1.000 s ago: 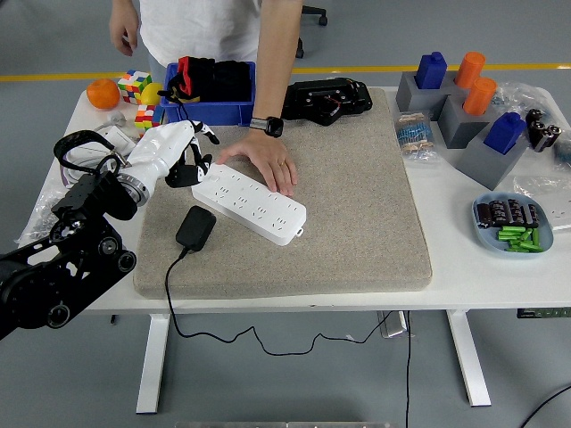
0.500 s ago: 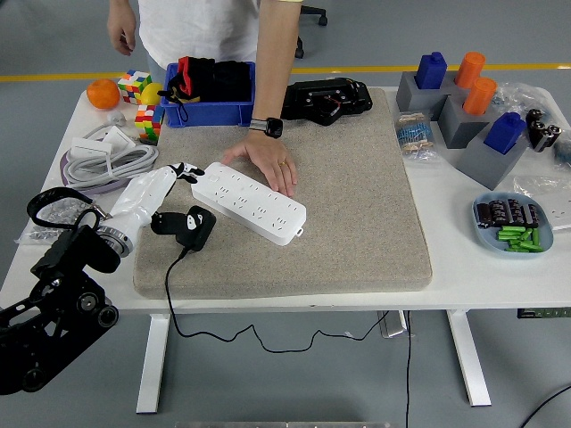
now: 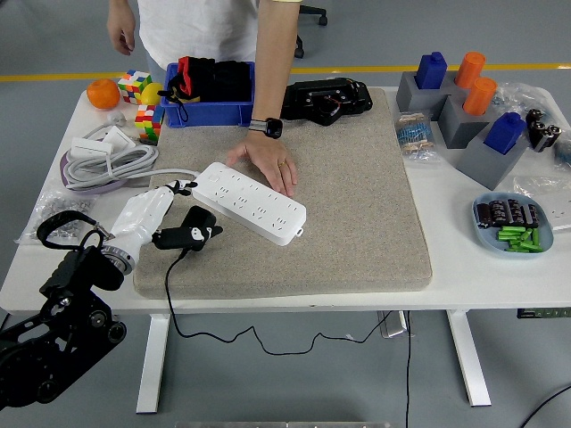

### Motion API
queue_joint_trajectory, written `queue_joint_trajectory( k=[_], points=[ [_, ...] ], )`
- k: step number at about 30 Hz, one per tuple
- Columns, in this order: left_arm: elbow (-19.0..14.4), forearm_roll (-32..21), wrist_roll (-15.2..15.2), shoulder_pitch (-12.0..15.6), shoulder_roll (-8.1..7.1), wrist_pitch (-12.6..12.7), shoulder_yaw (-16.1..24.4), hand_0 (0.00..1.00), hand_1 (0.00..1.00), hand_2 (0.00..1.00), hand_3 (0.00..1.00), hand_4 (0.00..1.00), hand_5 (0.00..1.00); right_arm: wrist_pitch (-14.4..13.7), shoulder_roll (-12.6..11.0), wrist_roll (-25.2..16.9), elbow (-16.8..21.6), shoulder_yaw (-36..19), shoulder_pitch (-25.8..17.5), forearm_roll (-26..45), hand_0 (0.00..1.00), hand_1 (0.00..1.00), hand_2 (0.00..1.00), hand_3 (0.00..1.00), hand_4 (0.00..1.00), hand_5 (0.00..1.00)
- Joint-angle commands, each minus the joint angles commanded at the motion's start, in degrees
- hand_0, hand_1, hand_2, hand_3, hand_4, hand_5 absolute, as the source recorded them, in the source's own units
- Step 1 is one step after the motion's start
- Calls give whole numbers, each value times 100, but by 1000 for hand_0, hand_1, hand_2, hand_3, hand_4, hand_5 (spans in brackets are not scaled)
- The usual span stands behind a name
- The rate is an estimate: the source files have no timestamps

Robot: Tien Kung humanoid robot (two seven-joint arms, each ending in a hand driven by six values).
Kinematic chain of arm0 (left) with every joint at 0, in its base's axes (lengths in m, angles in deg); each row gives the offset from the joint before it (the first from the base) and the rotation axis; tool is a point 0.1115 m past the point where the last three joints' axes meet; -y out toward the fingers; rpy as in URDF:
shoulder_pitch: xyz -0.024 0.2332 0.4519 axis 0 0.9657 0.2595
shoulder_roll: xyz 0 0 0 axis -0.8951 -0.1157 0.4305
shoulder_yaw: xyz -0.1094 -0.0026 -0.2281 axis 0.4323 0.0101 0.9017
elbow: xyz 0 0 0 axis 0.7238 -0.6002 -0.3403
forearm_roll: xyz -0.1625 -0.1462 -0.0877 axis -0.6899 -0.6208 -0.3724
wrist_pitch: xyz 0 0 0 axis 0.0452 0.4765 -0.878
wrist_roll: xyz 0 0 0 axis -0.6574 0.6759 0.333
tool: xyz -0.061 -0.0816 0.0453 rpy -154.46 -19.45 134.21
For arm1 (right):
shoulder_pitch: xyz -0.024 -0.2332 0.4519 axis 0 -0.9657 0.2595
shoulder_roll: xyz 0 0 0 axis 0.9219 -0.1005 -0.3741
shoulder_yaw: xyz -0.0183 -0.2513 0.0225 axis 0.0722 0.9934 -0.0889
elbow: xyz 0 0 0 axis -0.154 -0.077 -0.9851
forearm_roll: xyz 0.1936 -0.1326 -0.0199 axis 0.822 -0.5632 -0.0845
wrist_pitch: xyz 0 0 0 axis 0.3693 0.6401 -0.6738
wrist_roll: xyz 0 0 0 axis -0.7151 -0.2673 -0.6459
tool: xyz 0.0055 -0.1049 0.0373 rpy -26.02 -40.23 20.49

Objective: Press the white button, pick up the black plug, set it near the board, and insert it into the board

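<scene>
A robotics lab or test workshop, seen from above. A white height-adjustable table [image 3: 357, 290] stands on a grey painted floor crossed by a yellow safety line [image 3: 62, 77] at 12 o'clock. A beige felt work mat [image 3: 357, 205] covers the table's middle. Around it sit test props: a blue parts bin [image 3: 207, 111] and puzzle cubes [image 3: 136, 86] at 11 o'clock, grey blocks holding blue and orange pegs [image 3: 459, 94] at 2 o'clock, a dish of batteries [image 3: 510, 225] at 3 o'clock. A black robot arm [image 3: 53, 321] enters at 8 o'clock; a person [image 3: 210, 31] stands opposite.
</scene>
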Motion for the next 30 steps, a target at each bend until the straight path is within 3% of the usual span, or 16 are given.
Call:
queue_joint_trajectory(
  k=[3,4,9,10,21,22,27,28,30],
  points=[
    [70,114,128,-44,39,24,-81,705,798,771,859,998,566,0,3,1,-6,6,0,4,576,534,548,509,642,387],
    [93,138,160,-56,51,30,-106,448,702,700,809,998,333,2,5,2,-6,8,0,6,576,534,548,509,642,388],
    [242,173,186,-129,107,31,-215,448,702,700,809,998,333,2,8,3,-4,10,-2,9,576,534,548,509,642,388],
    [282,177,173,-145,118,37,-245,331,603,631,761,998,285,0,8,2,-4,8,-4,11,576,534,548,509,642,388],
    [561,270,134,-209,229,118,-345,298,568,591,736,989,259,-6,24,-3,-7,-10,-32,8,576,533,547,509,642,388],
    [562,268,118,-213,232,146,-348,252,484,541,688,927,107,-6,24,-1,-9,-10,-34,6,577,534,548,509,642,387],
    [568,258,72,-230,246,237,-352,252,484,541,688,927,107,-9,21,-5,-5,-18,-31,4,577,534,548,509,642,387],
    [565,255,64,-233,246,250,-356,225,413,494,639,863,20,-9,22,-5,-5,-22,-30,3,577,534,548,509,643,388],
    [562,254,59,-241,247,263,-364,225,413,494,639,863,20,-9,24,-5,-5,-25,-28,3,577,534,548,509,643,388]
  ],
)
